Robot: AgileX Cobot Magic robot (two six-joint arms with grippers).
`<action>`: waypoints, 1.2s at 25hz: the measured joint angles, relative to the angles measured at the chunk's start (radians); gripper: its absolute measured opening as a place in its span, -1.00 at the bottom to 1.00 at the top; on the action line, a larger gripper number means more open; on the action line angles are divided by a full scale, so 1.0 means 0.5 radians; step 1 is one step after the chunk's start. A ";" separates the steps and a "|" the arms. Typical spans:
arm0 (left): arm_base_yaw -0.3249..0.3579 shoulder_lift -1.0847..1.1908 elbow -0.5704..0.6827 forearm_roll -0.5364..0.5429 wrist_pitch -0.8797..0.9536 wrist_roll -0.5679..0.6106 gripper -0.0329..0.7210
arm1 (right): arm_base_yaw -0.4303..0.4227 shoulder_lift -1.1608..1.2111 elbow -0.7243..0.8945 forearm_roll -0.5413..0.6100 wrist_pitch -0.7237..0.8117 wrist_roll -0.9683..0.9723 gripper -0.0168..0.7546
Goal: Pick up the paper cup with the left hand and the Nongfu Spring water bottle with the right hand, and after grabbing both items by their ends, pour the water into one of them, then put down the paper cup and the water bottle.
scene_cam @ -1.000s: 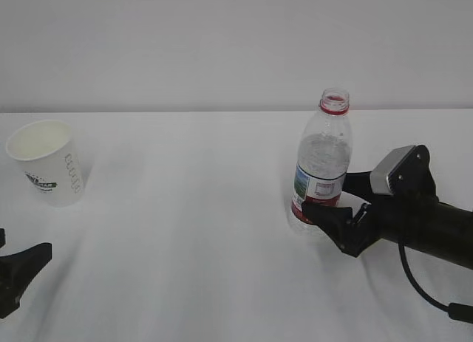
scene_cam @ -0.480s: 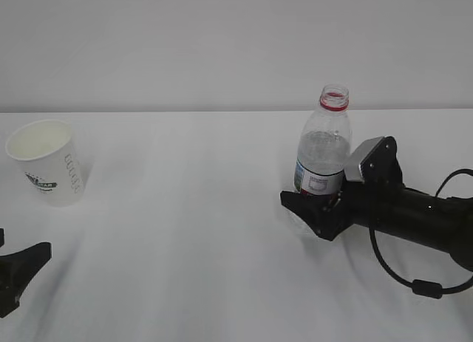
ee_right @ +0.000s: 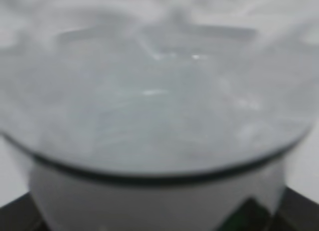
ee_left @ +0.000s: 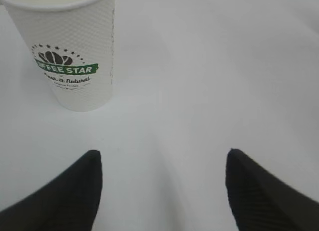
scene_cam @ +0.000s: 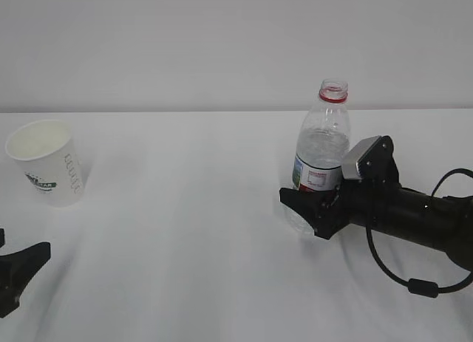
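The paper cup stands upright at the far left, white with a green-and-black logo; in the left wrist view the paper cup is ahead and to the left. My left gripper rests low at the left edge, short of the cup, and is open with bare table between its fingers. The Nongfu Spring water bottle stands uncapped right of centre, leaning slightly. My right gripper is shut round its base. The blurred bottle fills the right wrist view. The water level cannot be made out.
A white table carries everything, with a pale wall behind its far edge. The right arm's black cable loops over the table at the lower right.
My right gripper slid left round the bottle's base and its jaws narrowed onto it. The bottle shifted a little and leans slightly. The cup and left gripper stayed put.
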 joint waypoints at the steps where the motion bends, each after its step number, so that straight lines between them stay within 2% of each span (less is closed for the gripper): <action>1: 0.000 0.000 0.000 0.000 0.000 0.000 0.58 | 0.000 0.000 0.000 0.000 0.000 0.001 0.44; 12: 0.000 0.000 0.000 -0.020 0.000 0.044 0.57 | 0.005 -0.083 0.027 -0.106 0.071 0.021 0.43; 30: 0.000 0.000 0.000 -0.073 0.000 0.058 0.54 | 0.005 -0.797 0.336 -0.061 0.185 0.077 0.43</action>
